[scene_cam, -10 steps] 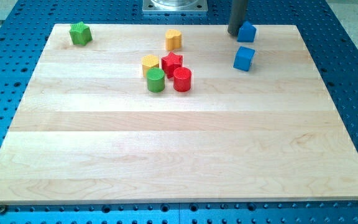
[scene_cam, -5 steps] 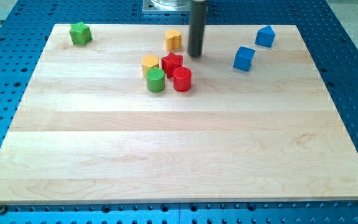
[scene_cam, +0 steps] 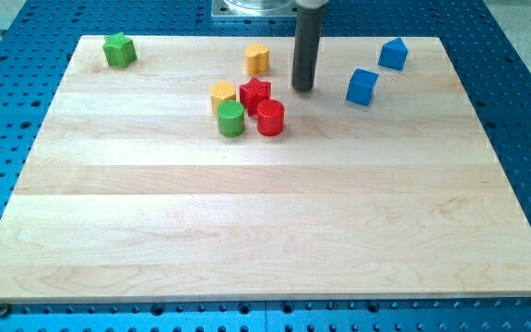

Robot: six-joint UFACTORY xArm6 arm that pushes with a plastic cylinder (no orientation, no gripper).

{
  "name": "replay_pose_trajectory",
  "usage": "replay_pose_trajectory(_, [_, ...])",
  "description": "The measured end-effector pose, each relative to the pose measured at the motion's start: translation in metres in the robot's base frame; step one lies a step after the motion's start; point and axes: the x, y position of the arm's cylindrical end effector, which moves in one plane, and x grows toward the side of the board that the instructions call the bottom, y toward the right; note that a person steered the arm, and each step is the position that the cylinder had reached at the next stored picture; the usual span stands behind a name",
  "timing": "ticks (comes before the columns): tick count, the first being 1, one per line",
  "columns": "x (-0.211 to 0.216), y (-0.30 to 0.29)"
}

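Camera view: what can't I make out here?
- Dark rod: its upper part is cut off by the view's top edge; my tip stands apart, right of the red star block.
- Metal plate at the view's top: cut off by that edge.
- Yellow block: shape unclear, partly behind the green cylinder.

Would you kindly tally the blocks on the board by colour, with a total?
Green: 2, star, cylinder
Yellow: 2
Red: 2, star, cylinder
Blue: 2
Total: 8
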Motion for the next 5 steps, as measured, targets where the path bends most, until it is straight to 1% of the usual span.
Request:
replay_pose_trajectory(1, [0.027,0.011])
replay_pose_trajectory(4, [0.020,0.012])
replay_pose_trajectory(5, [0.039,0.020])
